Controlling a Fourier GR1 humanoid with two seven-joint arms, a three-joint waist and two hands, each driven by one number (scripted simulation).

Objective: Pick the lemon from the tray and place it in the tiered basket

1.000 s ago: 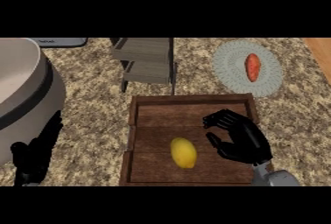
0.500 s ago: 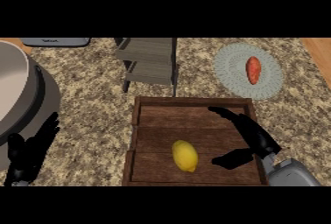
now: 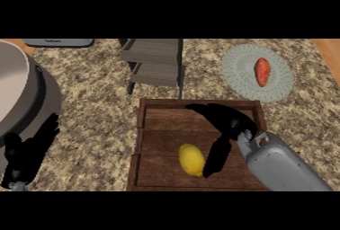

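One gap to be closed: lemon (image 3: 191, 159) is found just left of the right hand (image 3: 224, 119), robot-side, laid front-to-back; hand's seen open, nothing held.

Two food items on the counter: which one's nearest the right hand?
The yellow lemon in the wooden tray, just below-left of the right hand in the head view. The orange-red vegetable lies apart on the round plate beyond the tray.
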